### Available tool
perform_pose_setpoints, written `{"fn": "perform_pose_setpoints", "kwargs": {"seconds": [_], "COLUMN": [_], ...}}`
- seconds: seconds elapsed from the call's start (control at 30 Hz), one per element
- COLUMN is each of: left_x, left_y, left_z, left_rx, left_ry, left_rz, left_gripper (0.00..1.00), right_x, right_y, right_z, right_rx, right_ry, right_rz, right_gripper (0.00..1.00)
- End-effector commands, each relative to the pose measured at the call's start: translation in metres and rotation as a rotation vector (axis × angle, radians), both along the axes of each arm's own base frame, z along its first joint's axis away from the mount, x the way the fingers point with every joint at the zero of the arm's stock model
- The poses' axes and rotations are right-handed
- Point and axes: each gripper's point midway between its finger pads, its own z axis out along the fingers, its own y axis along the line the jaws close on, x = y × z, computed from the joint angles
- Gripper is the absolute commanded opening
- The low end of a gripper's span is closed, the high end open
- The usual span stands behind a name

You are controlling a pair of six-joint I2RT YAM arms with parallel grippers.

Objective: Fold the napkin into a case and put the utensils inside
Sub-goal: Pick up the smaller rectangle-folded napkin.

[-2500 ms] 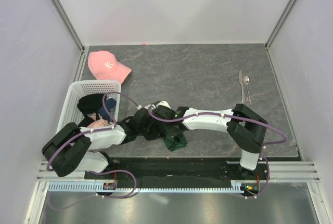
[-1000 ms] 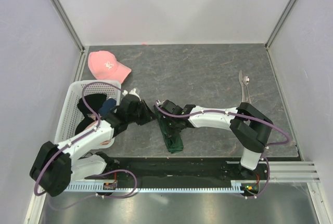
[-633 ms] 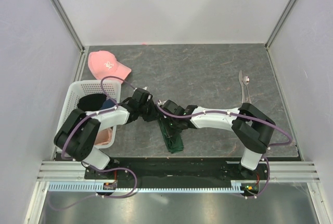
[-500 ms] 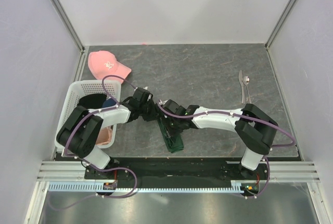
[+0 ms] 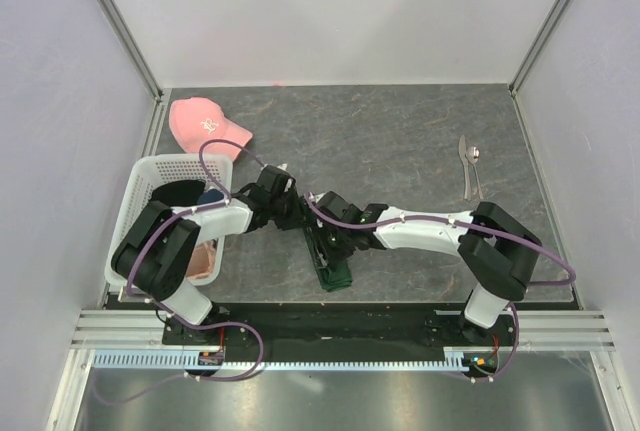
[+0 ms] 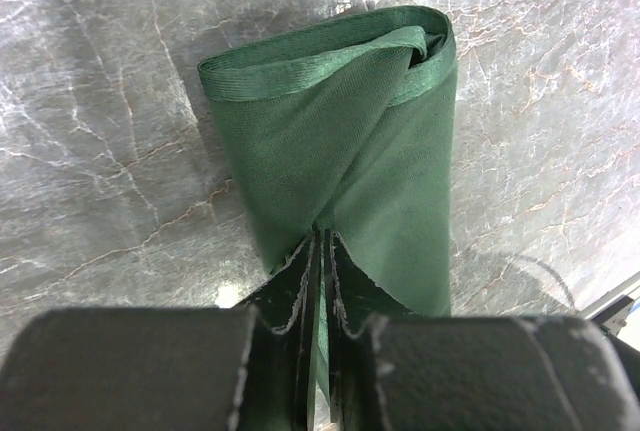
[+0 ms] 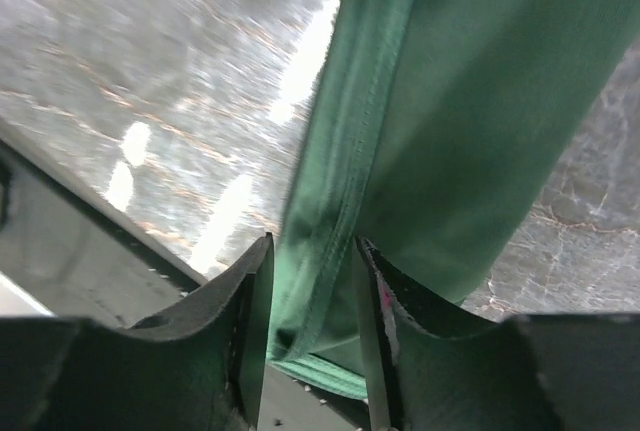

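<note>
The napkin [image 5: 329, 265] is a dark green cloth folded into a narrow strip, the case, lying near the table's front edge. My left gripper [image 5: 294, 217] is at its far end, shut on a fold of the cloth [image 6: 340, 131], with the fingertips [image 6: 322, 251] pinching it. My right gripper [image 5: 336, 242] is at the strip's middle, its fingers part open around a thick hemmed edge [image 7: 330, 191] at the jaws [image 7: 310, 286]. The utensils [image 5: 470, 164], a shiny spoon and another silver piece, lie side by side far right, untouched.
A pink cap [image 5: 205, 123] lies at the back left. A white basket [image 5: 150, 173] with a black garment stands at the left, beside the left arm. The black front rail [image 5: 330, 316] runs just past the napkin's near end.
My left arm has shifted to the napkin's far end and is shut on it. The napkin has been drawn from a bunched shape into a straight narrow strip.
</note>
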Motion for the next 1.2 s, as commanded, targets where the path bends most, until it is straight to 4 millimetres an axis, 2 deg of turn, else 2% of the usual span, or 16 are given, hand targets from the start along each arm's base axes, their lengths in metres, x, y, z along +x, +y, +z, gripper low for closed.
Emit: {"fn": "perform_pose_setpoints", "kwargs": {"seconds": [0.0,0.1,0.13,0.2,0.3,0.33,0.37,0.47,0.5,0.53,0.6,0.63,0.67,0.77,0.9,1.17], "left_x": [0.01,0.012,0.013,0.012,0.013,0.011,0.009,0.006,0.007,0.002,-0.002,-0.009,-0.011,-0.021,-0.033,-0.04], "left_y": [-0.001,-0.002,-0.003,0.001,0.009,0.017,0.023,0.054,0.065,0.076,0.095,0.104,0.116,0.138,0.149,0.152], "left_z": [0.028,0.056,0.072,0.085,0.115,0.125,0.13,0.144,0.145,0.144,0.156,0.155,0.163,0.17,0.166,0.158], "left_rx": [-0.011,-0.051,-0.078,-0.093,-0.125,-0.12,-0.11,-0.046,-0.017,0.006,0.041,0.068,0.091,0.138,0.153,0.147], "left_ry": [-0.076,-0.106,-0.134,-0.141,-0.196,-0.213,-0.223,-0.253,-0.263,-0.252,-0.289,-0.274,-0.306,-0.324,-0.31,-0.301], "left_rz": [-0.02,-0.017,-0.017,-0.012,0.008,0.026,0.038,0.134,0.177,0.208,0.27,0.292,0.333,0.409,0.454,0.465], "left_gripper": [0.12,0.18,0.2,0.27,0.31,0.32,0.34,0.36,0.36,0.36,0.37,0.37,0.38,0.38,0.38,0.38], "right_x": [0.004,0.013,0.015,0.021,0.028,0.034,0.035,0.047,0.051,0.061,0.067,0.071,0.072,0.077,0.075,0.065], "right_y": [0.001,-0.001,-0.001,-0.001,0.0,0.004,0.002,0.008,0.009,0.014,0.01,0.015,0.016,0.022,0.026,0.028], "right_z": [-0.002,0.01,0.015,0.025,0.037,0.044,0.043,0.044,0.035,0.042,0.031,0.035,0.029,0.026,0.016,0.004], "right_rx": [0.012,0.013,0.017,0.021,0.022,0.028,0.01,-0.037,-0.071,-0.077,-0.14,-0.133,-0.144,-0.149,-0.175,-0.205], "right_ry": [-0.011,-0.04,-0.048,-0.074,-0.105,-0.125,-0.125,-0.148,-0.142,-0.17,-0.171,-0.179,-0.171,-0.17,-0.162,-0.161], "right_rz": [-0.021,-0.033,-0.036,-0.047,-0.05,-0.052,-0.051,-0.049,-0.048,-0.064,-0.081,-0.085,-0.088,-0.11,-0.114,-0.115], "right_gripper": [0.43,0.42,0.42,0.43,0.46,0.5,0.59,0.65,0.65,0.66,0.66,0.66,0.66,0.65,0.6,0.52]}}
